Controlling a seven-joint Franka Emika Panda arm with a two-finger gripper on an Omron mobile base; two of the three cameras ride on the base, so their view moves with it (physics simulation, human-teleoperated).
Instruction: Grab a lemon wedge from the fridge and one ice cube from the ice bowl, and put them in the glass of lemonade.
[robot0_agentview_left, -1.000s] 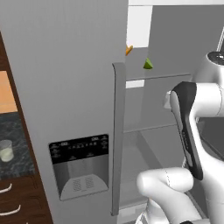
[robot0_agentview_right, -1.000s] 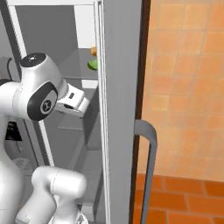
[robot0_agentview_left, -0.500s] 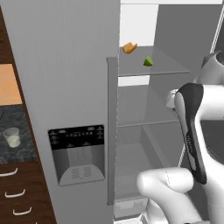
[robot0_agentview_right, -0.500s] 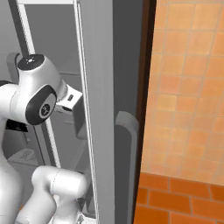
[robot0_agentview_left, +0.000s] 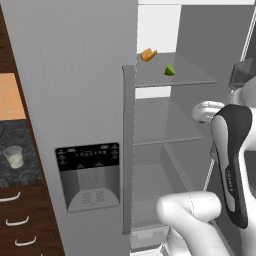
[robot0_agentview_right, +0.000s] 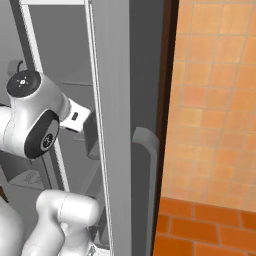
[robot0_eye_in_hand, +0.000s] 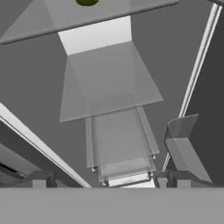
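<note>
Nearest, the white arm (robot0_agentview_left: 230, 165) rises at the right of the open fridge (robot0_agentview_left: 90, 100), its wrist reaching toward the interior. The hand (robot0_eye_in_hand: 103, 180) faces into the cabinet, its two dark fingertips (robot0_eye_in_hand: 41, 178) set wide apart with nothing between them.

To the left stands the closed fridge door with its black dispenser panel (robot0_agentview_left: 89, 175) and a long vertical handle (robot0_agentview_left: 129, 150) along the door's right edge, just left of the arm's path. On the right, the opened door carries a clear door bin (robot0_eye_in_hand: 183, 144) and its own handle (robot0_agentview_right: 145, 190); beyond it lies an orange tiled wall (robot0_agentview_right: 215, 110).

Inside, the lower shelves (robot0_agentview_left: 165, 125) are bare, leaving open room between the two doors. On the upper shelf (robot0_agentview_left: 195, 77), farther in, the lemon wedge (robot0_agentview_left: 170, 70) rests near the middle, with an orange item (robot0_agentview_left: 147, 54) behind it and to its left. In the hand view the wedge shows as a green patch at the top edge.

Far left, well apart from the fridge, the glass of lemonade (robot0_agentview_left: 14, 156) stands on the dark counter (robot0_agentview_left: 25, 170) above the wooden drawers (robot0_agentview_left: 20, 220).

Compared with a second ago, both base views have shifted; the closed door fills slightly less of the left base view and the glass has come into clearer sight. The hand's opening is unchanged.
</note>
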